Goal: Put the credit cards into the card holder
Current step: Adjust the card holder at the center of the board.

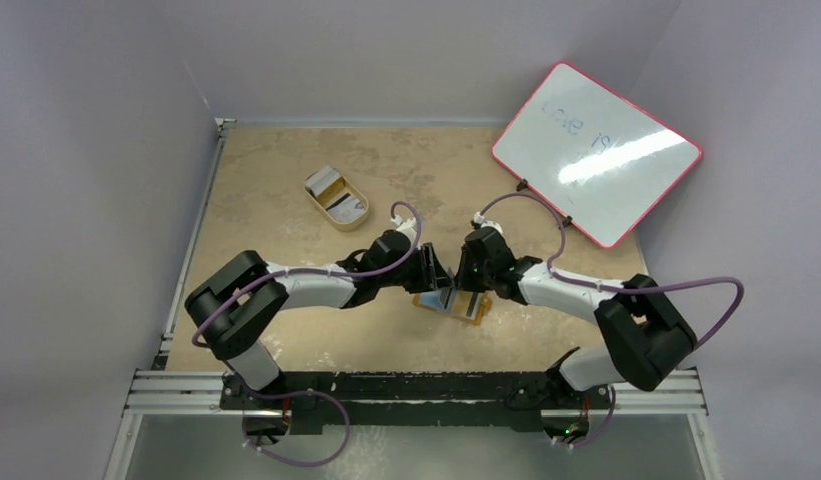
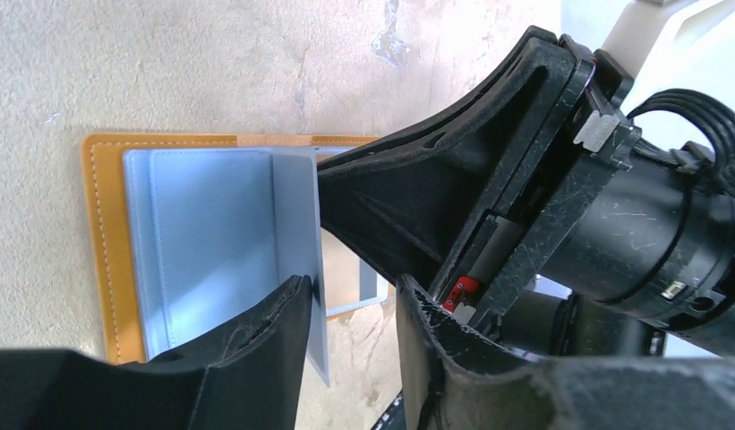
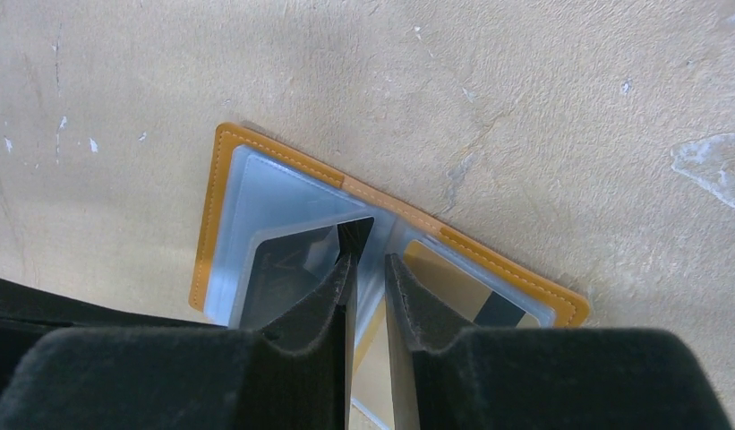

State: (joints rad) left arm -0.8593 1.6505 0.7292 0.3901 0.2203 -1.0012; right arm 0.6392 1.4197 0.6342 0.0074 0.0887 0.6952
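from above, both arms lean in over the tan table [image 1: 286, 160]. the left gripper [image 1: 438, 276] and right gripper [image 1: 464, 284] meet over the open card holder [image 1: 427, 300], which lies in the near middle. well behind it, a cream oval tray [image 1: 310, 184] holds credit cards [image 1: 338, 200]. a whiteboard [image 1: 596, 150] leans at far right.

left wrist view: the holder lies flat with its pale blue pockets up, and one leaf stands against a finger [image 2: 256, 349]. the jaws are apart, with table showing between them.

right wrist view: the fingers [image 3: 319, 313] are almost together, with a clear leaf of the holder against the outside of one. a gold card [image 3: 440, 273] and a dark card [image 3: 278, 273] sit in pockets on either side.
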